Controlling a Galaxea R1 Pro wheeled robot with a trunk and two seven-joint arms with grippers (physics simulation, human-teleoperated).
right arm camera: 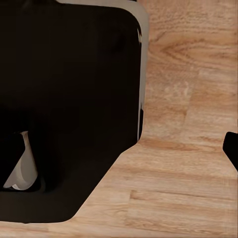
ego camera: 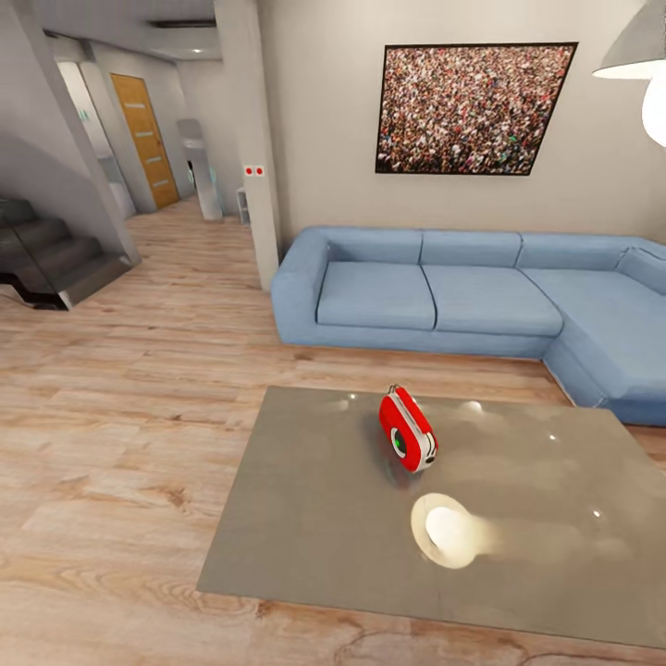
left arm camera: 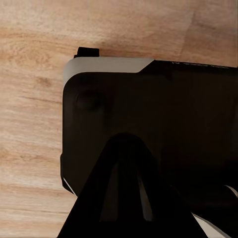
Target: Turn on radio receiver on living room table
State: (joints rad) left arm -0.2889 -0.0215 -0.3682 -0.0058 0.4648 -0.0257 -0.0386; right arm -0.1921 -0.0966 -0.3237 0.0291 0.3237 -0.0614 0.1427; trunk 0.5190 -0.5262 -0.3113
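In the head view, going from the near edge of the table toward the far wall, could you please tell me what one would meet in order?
The table, bearing a bright lamp reflection, then the radio receiver, then a strip of wood floor, then the blue sofa, and last the framed crowd picture on the wall.

Light wood plank floor (ego camera: 139,388) runs through the open room and back into a hallway at the far left. A blue sectional sofa (ego camera: 444,296) stands against the beige far wall (ego camera: 314,120), its right arm turning toward the near side. Above it hangs a dark-framed picture of a crowd (ego camera: 472,108). A square pillar (ego camera: 250,139) with a small red switch plate stands left of the sofa. Dark stairs (ego camera: 51,259) rise at the far left, and a wooden door (ego camera: 146,139) closes the hallway. A pendant lamp (ego camera: 638,55) hangs at the upper right, its glow reflected in the glossy grey table (ego camera: 305,518).
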